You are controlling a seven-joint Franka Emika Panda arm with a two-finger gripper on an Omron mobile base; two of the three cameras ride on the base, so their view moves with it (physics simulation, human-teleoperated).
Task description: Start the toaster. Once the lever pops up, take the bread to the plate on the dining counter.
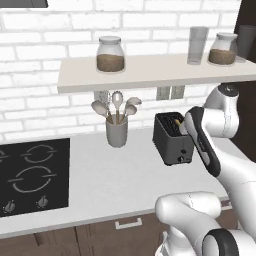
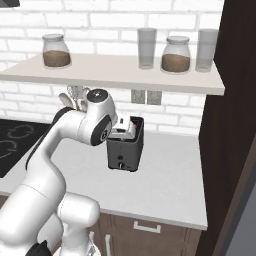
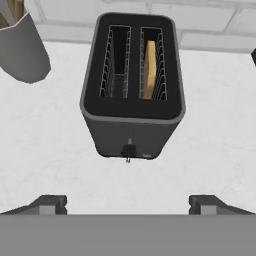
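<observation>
Bread [image 3: 149, 69] stood edge-up in the toaster's [image 3: 131, 95] right slot, long axis running away from the spread, empty jaws poised in front of the toaster.

Toaster [image 2: 125, 147] in full view, frame centre; bread [image 3: 149, 68] mostly sunk in right slot; utensil cup [image 3: 22, 47] cropped upper left.
</observation>
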